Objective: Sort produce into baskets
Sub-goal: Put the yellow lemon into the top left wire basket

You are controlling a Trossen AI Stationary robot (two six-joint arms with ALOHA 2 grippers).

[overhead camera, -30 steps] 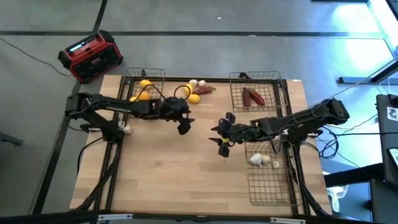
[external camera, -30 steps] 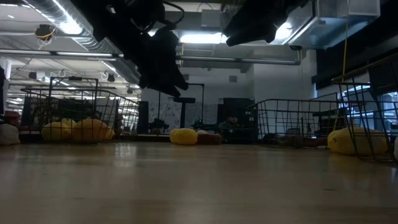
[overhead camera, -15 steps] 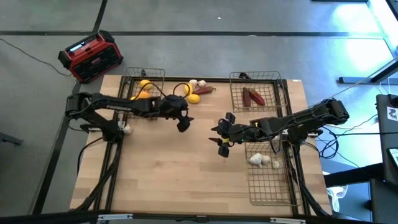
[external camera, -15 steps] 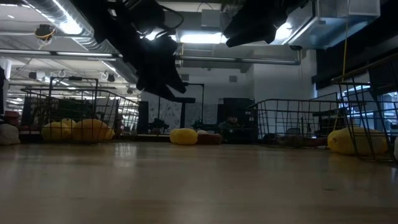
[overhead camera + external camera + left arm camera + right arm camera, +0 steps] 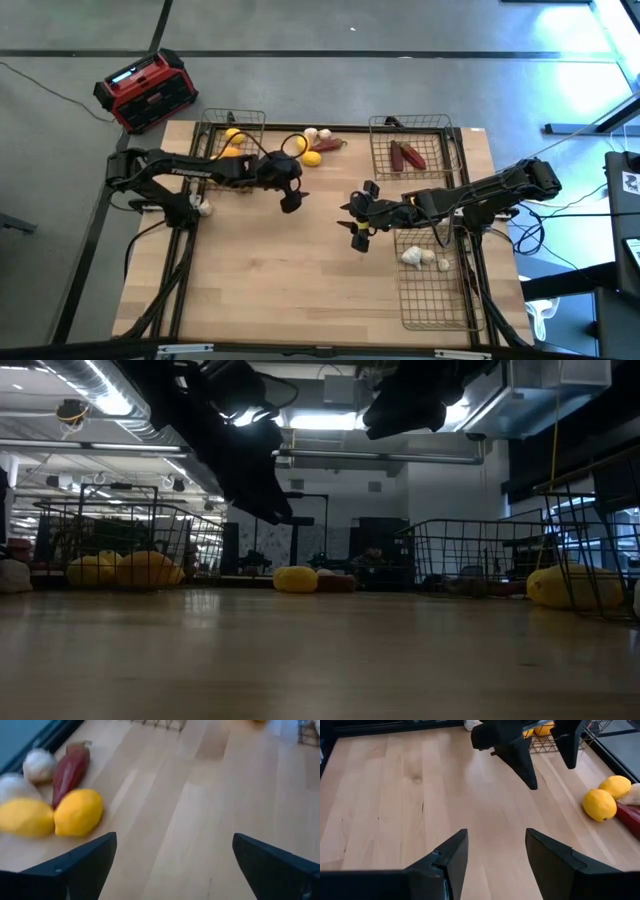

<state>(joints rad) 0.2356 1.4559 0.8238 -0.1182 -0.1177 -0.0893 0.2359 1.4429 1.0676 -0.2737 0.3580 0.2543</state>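
Loose produce lies at the table's far middle: two yellow lemons, a dark red piece and white garlic bulbs. My left gripper hovers open just on the near side of this pile, above the bare wood, with nothing between its fingers. My right gripper hangs open over the table's middle, also holding nothing. Of the three wire baskets, the far left one holds yellow and orange fruits, the far right one dark red pieces, and the near right one garlic bulbs.
A red-and-black box stands on the floor beyond the far left corner. One white bulb lies by the left edge near the left arm's base. Bare wood stretches across the near half of the table.
My left gripper has opened wider and rolled a little about its own axis while staying in nearly the same spot near the pile. The produce has not moved.
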